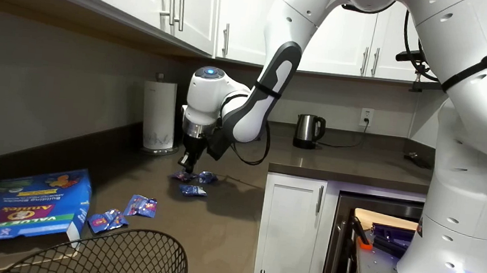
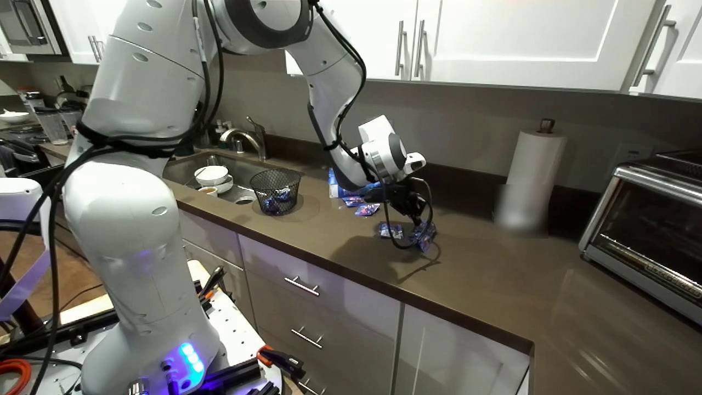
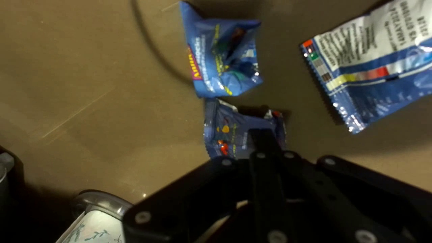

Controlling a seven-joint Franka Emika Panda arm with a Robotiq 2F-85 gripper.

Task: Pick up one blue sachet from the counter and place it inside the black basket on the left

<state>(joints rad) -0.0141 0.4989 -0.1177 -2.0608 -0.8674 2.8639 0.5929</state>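
Observation:
My gripper point(image 1: 187, 166) points down at a small blue sachet point(image 1: 181, 176) on the dark counter point(image 1: 223, 243). It also shows in an exterior view point(image 2: 419, 220). In the wrist view its fingers point(image 3: 266, 139) are together on the same sachet point(image 3: 224, 133), covering its middle; the pinch itself is hidden. One blue sachet point(image 3: 222, 57) lies against that one, and another point(image 3: 374, 67) lies apart. Two more sachets point(image 1: 141, 206) point(image 1: 108, 220) lie farther off. The black wire basket point(image 1: 140, 257) is at the bottom; in an exterior view point(image 2: 258, 184) it stands left of the sachets with blue sachets inside.
A large blue printed box point(image 1: 32, 209) lies beside the basket by the wall. A paper towel roll point(image 1: 159, 114) stands close behind the gripper. A toaster oven point(image 2: 647, 225) is at the right, a sink point(image 2: 178, 173) beyond the basket. Upper cabinets point(image 2: 510, 33) hang above; a kettle point(image 1: 307, 132) stands farther back.

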